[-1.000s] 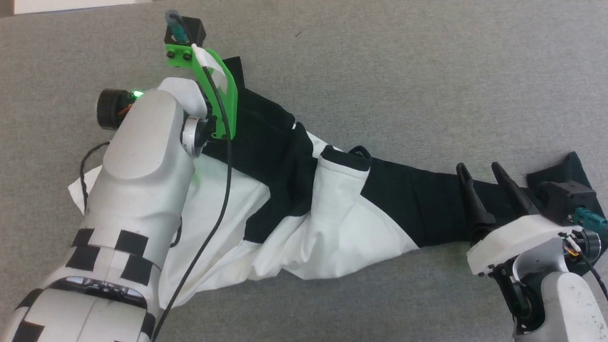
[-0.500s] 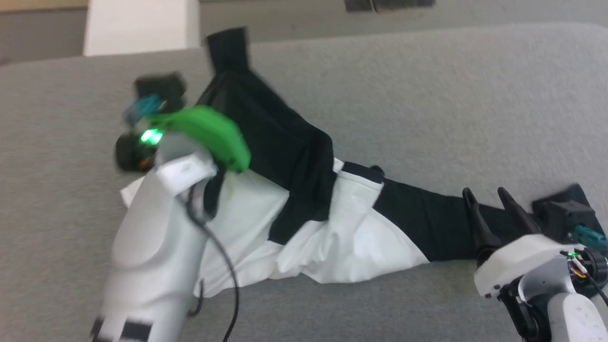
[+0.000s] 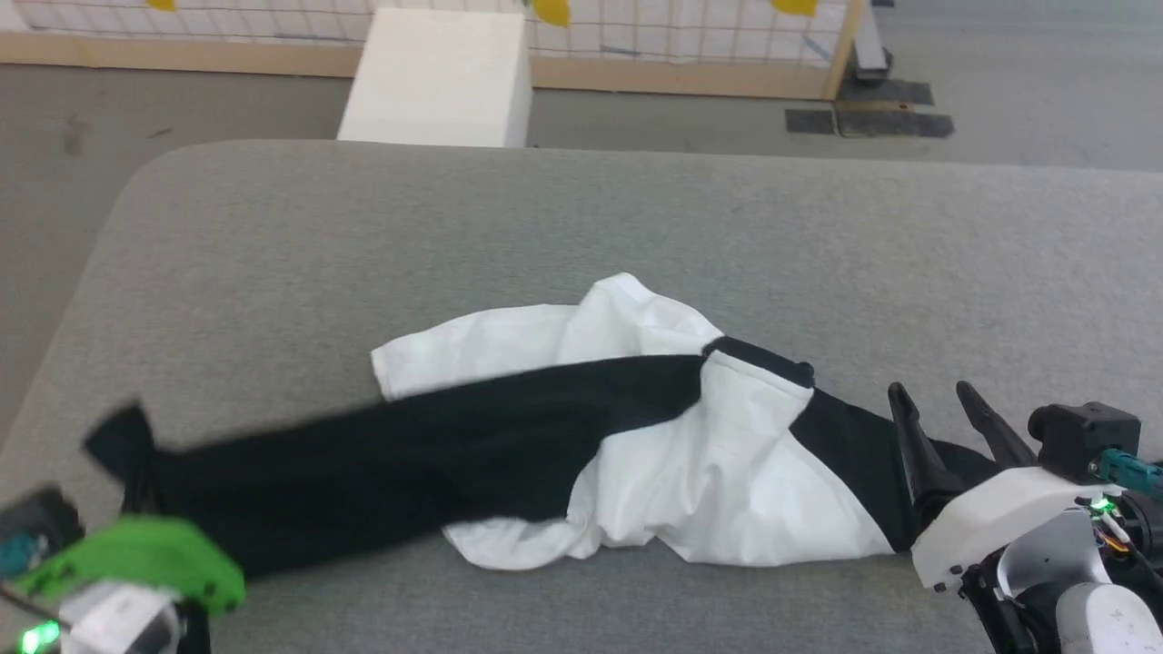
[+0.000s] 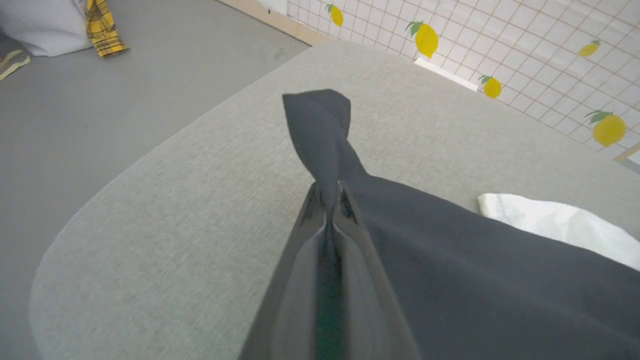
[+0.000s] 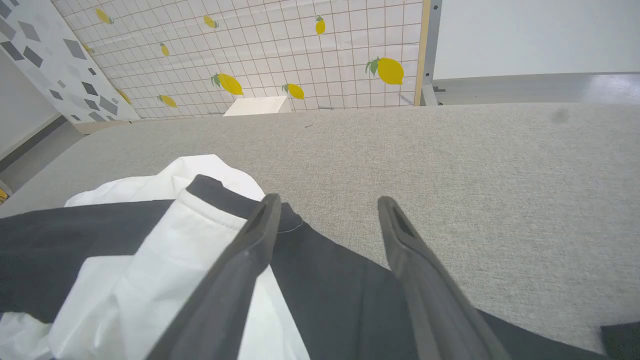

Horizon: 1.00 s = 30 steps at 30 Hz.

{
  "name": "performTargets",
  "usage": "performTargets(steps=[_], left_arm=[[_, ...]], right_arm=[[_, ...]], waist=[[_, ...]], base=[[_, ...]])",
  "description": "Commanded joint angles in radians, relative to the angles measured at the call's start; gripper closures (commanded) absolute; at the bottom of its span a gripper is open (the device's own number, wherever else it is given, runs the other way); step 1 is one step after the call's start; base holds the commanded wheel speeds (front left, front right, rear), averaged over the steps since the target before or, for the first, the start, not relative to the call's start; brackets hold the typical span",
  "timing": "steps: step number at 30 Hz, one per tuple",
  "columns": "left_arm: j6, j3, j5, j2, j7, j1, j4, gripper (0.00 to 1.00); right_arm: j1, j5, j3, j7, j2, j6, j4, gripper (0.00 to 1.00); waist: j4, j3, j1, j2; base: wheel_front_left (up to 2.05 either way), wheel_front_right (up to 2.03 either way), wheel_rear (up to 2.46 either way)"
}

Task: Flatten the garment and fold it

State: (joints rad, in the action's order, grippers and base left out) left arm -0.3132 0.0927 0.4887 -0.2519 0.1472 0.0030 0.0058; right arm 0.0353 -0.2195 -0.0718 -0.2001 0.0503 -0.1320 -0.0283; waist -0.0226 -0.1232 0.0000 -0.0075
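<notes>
No text, label, brand or number can be read; the black neckband (image 3: 759,361) of the garment (image 3: 718,472) is too small and blurred to give any letters; the wall (image 5: 300,45) bears lemon pictures, not words.

The head camera looks down from high at the grey desk (image 3: 581,218). Both wrist cameras sit low, close, sharing the garment (image 3: 727,472).

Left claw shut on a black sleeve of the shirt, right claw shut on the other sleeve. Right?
No: the right claw is open over the other sleeve of the garment, gripping nothing, as the right wrist view shows. The left claw is shut on a black sleeve.
</notes>
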Motion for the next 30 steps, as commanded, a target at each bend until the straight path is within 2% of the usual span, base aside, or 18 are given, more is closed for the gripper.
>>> performTargets(steps=[1,4,5,6,7,10,14,20,25,30], left_arm=[[-0.009,0.007,0.015,-0.001,0.014,0.039,0.004,1.00],[0.000,0.001,0.042,0.016,0.038,0.080,0.034,1.00],[0.014,-0.005,0.058,0.027,0.040,0.083,0.045,0.88],[0.033,-0.013,0.071,0.035,0.035,0.082,0.057,0.25],[0.045,-0.019,0.078,0.042,0.030,0.079,0.068,0.00],[0.091,-0.054,0.082,0.058,-0.001,0.060,0.090,0.00],[0.161,-0.124,0.031,0.057,-0.087,0.015,0.086,0.00],[0.222,-0.251,-0.058,0.082,-0.164,-0.080,0.051,0.00],[0.259,-0.346,-0.081,0.116,-0.113,-0.175,0.081,0.00],[0.298,-0.433,-0.093,0.133,0.015,-0.285,0.187,0.00]], right_arm=[[-0.011,-0.004,-0.002,-0.004,0.000,0.001,-0.007,0.00],[-0.010,-0.003,-0.004,-0.009,0.000,0.001,-0.009,0.00],[-0.010,-0.003,-0.004,-0.010,0.000,0.001,-0.009,0.00],[-0.009,-0.003,-0.003,-0.012,0.000,0.001,-0.009,0.00],[-0.008,-0.003,-0.003,-0.012,0.000,0.001,-0.008,0.00],[-0.005,-0.006,0.001,-0.014,0.000,0.001,-0.005,0.00],[-0.004,-0.009,0.004,-0.013,0.000,0.001,-0.002,0.00],[-0.006,-0.010,0.004,-0.010,0.000,0.001,0.000,0.00],[-0.002,-0.013,0.007,-0.008,0.000,0.001,-0.001,0.00],[0.008,-0.018,0.018,-0.005,0.000,0.001,0.000,0.00]], waist=[[-0.015,0.008,0.0000,0.0072],[-0.017,0.003,0.0000,0.0072],[-0.017,0.002,0.0000,0.0072],[-0.017,0.000,0.0000,0.0072],[-0.016,0.000,0.0000,0.0072],[-0.012,0.000,0.0000,0.0072],[-0.004,0.003,0.0000,0.0072],[0.003,0.007,0.0000,0.0072],[0.014,0.002,0.0000,0.0072],[0.038,-0.012,0.0000,0.0072]], base=[[0.00,0.00,0.00],[0.00,0.00,0.00],[0.00,0.00,0.00],[0.00,0.00,0.00],[0.00,0.00,0.00],[0.00,0.00,0.00],[0.00,0.00,0.00],[0.00,0.00,0.00],[0.00,0.00,0.00],[0.00,0.00,0.00]])
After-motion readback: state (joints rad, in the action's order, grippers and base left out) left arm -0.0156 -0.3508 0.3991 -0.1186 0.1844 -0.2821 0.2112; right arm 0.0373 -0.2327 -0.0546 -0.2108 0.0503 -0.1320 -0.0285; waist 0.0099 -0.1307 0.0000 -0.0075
